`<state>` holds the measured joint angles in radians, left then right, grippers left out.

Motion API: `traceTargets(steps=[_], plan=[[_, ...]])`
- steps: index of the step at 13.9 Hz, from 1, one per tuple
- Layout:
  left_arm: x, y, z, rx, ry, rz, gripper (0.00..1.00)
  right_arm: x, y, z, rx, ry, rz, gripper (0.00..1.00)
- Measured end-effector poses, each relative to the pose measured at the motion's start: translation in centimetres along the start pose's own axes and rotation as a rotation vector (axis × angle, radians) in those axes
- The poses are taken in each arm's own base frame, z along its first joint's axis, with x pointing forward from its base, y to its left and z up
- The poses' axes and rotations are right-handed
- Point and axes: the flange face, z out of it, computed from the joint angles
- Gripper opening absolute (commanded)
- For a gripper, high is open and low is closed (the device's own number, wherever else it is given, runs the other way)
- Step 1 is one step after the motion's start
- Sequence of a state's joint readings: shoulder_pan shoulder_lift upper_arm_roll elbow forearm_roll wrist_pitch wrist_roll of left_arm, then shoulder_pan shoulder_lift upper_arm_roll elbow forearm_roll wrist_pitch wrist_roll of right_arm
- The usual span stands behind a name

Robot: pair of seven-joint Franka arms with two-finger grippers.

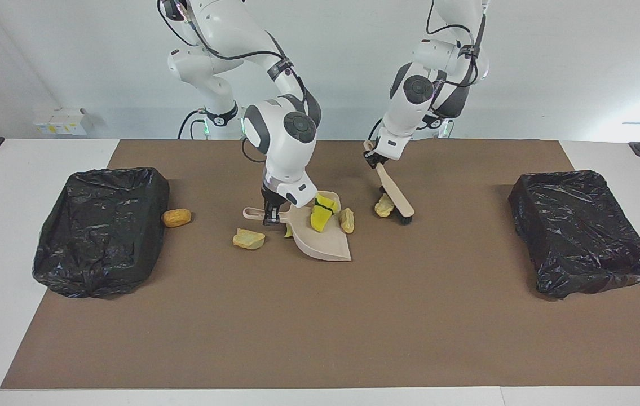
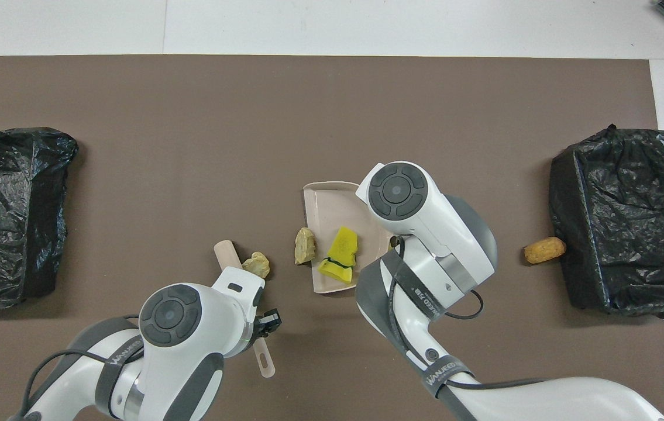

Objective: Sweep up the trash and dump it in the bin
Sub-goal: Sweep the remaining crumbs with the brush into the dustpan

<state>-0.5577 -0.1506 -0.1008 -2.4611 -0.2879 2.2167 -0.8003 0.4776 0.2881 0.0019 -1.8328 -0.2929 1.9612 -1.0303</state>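
My right gripper (image 1: 270,214) is shut on the handle of a beige dustpan (image 1: 328,245) that rests on the mat. Yellow sponge trash (image 1: 320,217) (image 2: 340,251) lies in the pan, and a tan lump (image 1: 347,220) (image 2: 305,245) sits at its side edge. My left gripper (image 1: 373,158) (image 2: 264,327) is shut on the handle of a brush (image 1: 396,194), whose dark bristles touch the mat. Another tan lump (image 1: 384,206) (image 2: 258,264) lies against the brush head (image 2: 225,252), between it and the pan. In the overhead view the right arm hides its own gripper.
Two black-bagged bins stand on the brown mat, one at the right arm's end (image 1: 100,231) (image 2: 624,222) and one at the left arm's end (image 1: 585,231) (image 2: 10,216). An orange lump (image 1: 176,217) (image 2: 544,250) lies beside the former. A tan-yellow lump (image 1: 248,238) lies near the pan's handle.
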Motion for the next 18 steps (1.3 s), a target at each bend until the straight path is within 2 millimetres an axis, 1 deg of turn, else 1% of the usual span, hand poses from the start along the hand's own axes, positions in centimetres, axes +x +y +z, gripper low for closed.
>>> traceTargets(steps=[1, 2, 5, 7, 9, 10, 12, 16, 18], plan=[[0.1, 0.9, 0.2, -0.024, 0.007, 0.013, 0.0, 0.0, 0.0, 0.0, 0.002, -0.001, 0.0, 0.0], [0.2, 2.1, -0.1, -0.047, 0.012, 0.03, 0.0, 0.0, -0.1, 0.1, 0.005, -0.003, 0.0, 0.0], [0.1, 6.5, -1.5, -0.106, 0.029, 0.083, 0.0, -0.3, -0.6, 0.2, 0.042, -0.026, 0.0, 0.0], [-1.1, 9.2, -1.3, -0.137, 0.04, 0.129, 0.0, -0.3, -0.7, 0.1, 0.046, -0.029, -0.001, 0.0], [-2.4, 11.1, -0.5, -0.155, 0.046, 0.16, 0.0, -0.2, -0.7, 0.0, 0.045, -0.029, -0.003, 0.0], [-2.5, 11.5, -0.2, -0.155, 0.044, 0.165, 0.0, -0.2, -0.7, 0.0, 0.045, -0.029, -0.003, 0.0], [-2.4, 11.6, 0.0, -0.153, 0.042, 0.187, 0.0, -0.3, -0.7, 0.1, 0.045, -0.026, -0.001, 0.0], [-2.0, 11.2, 0.2, -0.125, 0.022, 0.234, 0.0, -0.8, -0.2, 0.4, 0.053, 0.027, 0.034, 0.0], [-2.0, 10.9, 0.1, -0.077, 0.025, 0.298, 0.0, -1.2, 0.1, 0.5, 0.058, 0.052, 0.055, 0.0]])
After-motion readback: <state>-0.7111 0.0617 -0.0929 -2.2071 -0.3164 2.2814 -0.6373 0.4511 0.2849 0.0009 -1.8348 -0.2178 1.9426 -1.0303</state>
